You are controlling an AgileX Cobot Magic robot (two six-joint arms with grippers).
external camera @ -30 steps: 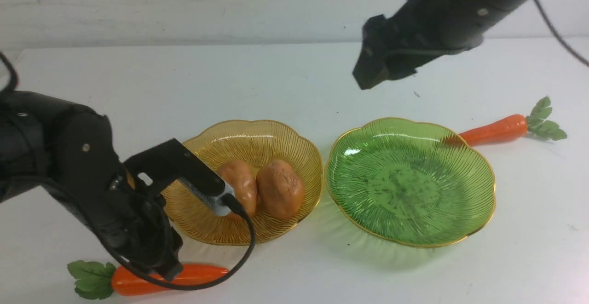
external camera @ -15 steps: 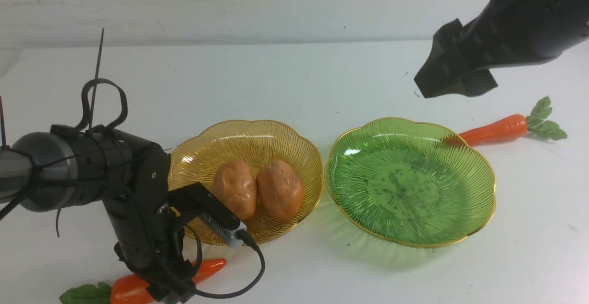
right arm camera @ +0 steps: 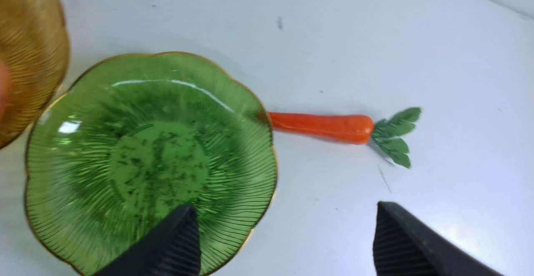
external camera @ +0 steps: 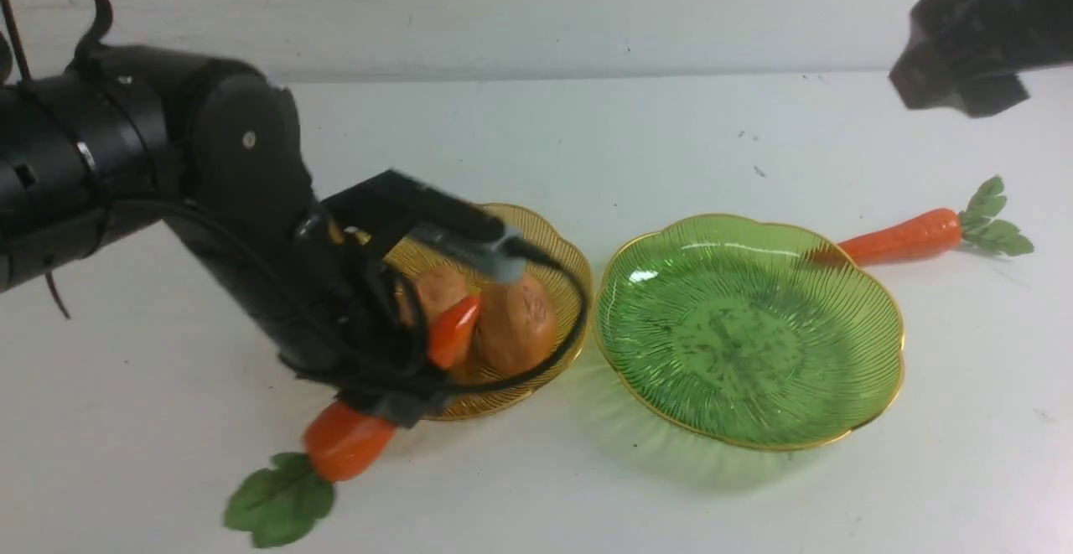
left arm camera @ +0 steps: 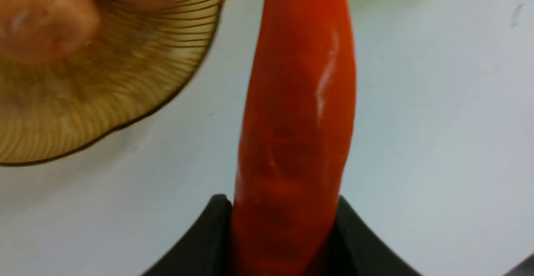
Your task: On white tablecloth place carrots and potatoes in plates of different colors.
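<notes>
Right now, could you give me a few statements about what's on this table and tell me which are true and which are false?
1. The left gripper is clamped on a glossy orange plastic carrot. True.
2. The translucent green ribbed plate holds a carrot. False: it holds nothing; the second carrot lies on the white tablecloth by its rim.
3. Two tan-brown toy potatoes lie in the amber-yellow ribbed plate. True.
4. The right gripper grips a potato. False: its jaws stand open and hold nothing.
</notes>
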